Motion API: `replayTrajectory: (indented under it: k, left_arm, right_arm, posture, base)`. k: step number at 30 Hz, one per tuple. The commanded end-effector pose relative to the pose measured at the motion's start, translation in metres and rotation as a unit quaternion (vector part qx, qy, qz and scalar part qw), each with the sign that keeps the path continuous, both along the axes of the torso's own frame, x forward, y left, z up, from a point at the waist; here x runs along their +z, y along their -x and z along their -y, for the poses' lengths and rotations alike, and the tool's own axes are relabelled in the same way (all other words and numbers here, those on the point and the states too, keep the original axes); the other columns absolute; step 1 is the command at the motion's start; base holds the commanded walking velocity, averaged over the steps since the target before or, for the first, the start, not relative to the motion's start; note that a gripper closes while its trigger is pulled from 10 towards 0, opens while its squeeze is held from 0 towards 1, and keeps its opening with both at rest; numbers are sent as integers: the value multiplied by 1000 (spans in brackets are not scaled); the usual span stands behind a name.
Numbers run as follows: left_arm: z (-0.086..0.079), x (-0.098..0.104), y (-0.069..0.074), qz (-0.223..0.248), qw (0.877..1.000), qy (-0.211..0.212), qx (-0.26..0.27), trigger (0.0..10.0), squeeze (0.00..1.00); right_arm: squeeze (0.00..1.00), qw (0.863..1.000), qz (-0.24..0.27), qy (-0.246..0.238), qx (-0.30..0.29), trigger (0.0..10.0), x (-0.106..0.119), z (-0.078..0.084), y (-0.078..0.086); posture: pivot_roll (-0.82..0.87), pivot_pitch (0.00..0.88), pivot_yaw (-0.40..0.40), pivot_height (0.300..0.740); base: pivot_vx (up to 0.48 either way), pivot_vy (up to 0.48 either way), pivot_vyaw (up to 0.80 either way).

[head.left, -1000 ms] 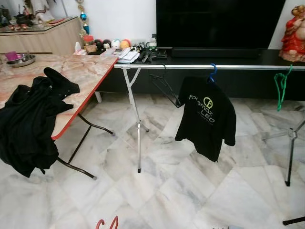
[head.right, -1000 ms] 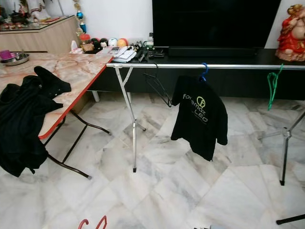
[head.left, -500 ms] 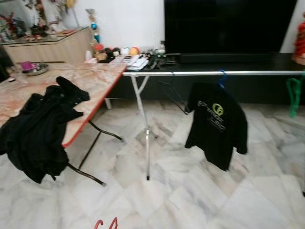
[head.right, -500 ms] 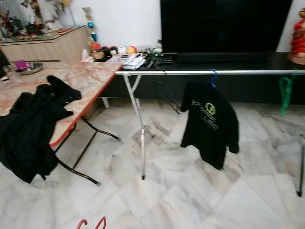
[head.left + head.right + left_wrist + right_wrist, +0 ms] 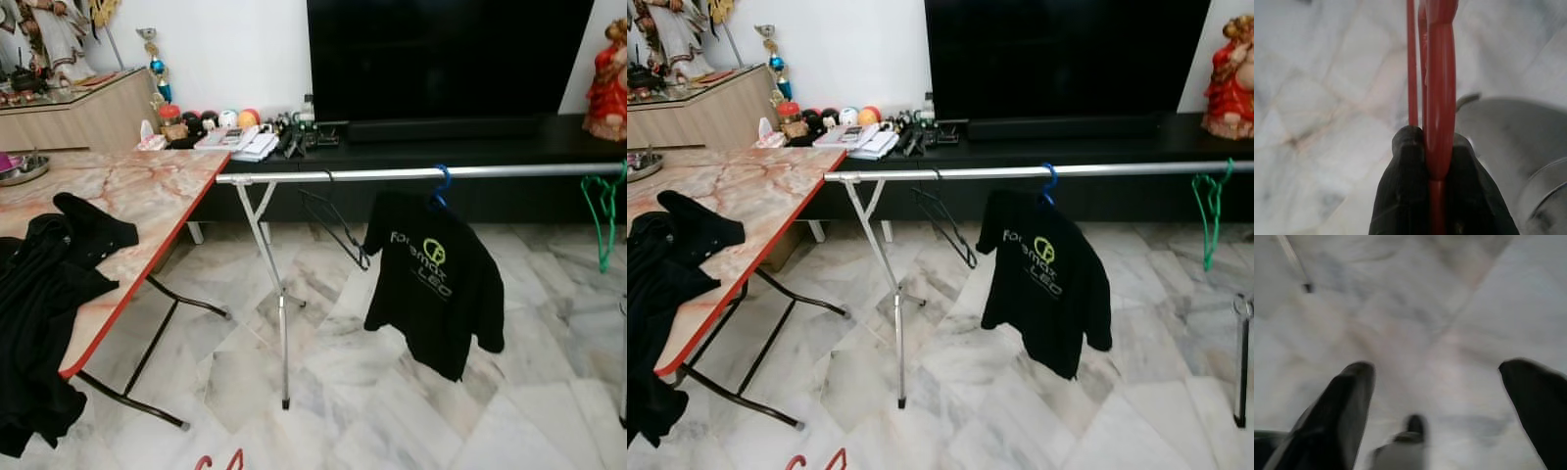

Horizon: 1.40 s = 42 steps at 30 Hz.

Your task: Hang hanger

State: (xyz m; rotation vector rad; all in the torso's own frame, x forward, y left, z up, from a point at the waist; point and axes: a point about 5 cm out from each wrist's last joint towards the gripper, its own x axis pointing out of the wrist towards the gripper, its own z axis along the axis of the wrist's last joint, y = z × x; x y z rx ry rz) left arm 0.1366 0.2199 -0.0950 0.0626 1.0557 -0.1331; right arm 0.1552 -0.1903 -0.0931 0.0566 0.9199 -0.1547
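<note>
My left gripper (image 5: pixel 1430 152) is shut on a red hanger (image 5: pixel 1441 88), held low over the marble floor; the hanger's red tips (image 5: pixel 217 460) peek up at the bottom edge of the left eye view. Ahead stands a silver clothes rail (image 5: pixel 392 174). On it hang an empty black hanger (image 5: pixel 335 220), a black T-shirt (image 5: pixel 436 279) on a blue hanger (image 5: pixel 441 184), and a green hanger (image 5: pixel 602 211) at the right. My right gripper (image 5: pixel 1442 401) is open above the floor with nothing between its fingers.
A folding table (image 5: pixel 147 191) with a marble-pattern top and red edge stands at the left, with a black garment (image 5: pixel 44 294) draped over its edge. The rail's stand leg (image 5: pixel 282 343) is in the middle. A black TV cabinet (image 5: pixel 470 137) runs behind the rail.
The whole picture has shifted as the camera turned, first left, then back right. The rail and shirt now look a little nearer. The red hanger stays in my left gripper.
</note>
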Motion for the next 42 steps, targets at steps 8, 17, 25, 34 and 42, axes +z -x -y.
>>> replayTrajectory:
  k: [8,17,25,34,42]
  left_arm:
    - [4,9,-26,32,999,7,-11,10000,0]
    - [6,13,-35,50,999,1,-16,10000,0]
    - [7,16,-41,58,998,8,-8,10000,0]
    - [17,15,-44,64,998,22,4,10000,0]
    - [19,11,-36,53,998,17,-3,10000,0]
  right_arm:
    - [0,1000,-12,3,-4,10000,-1,5,4]
    - [0,1000,-14,8,-9,10000,-1,9,3]
    - [0,1000,-22,7,0,10000,-3,2,5]
    - [0,999,-22,17,21,10000,-2,4,3]
    - [0,999,-24,22,26,10000,-1,7,3]
  posture:
    - [-10,0,78,740]
    - [-12,0,61,740]
    - [-14,0,57,740]
    - [-15,0,29,740]
    - [-10,0,24,740]
  base:
    - [398,0,0]
    - [290,0,0]
    - [0,0,0]
    - [0,0,0]
    - [0,-104,0]
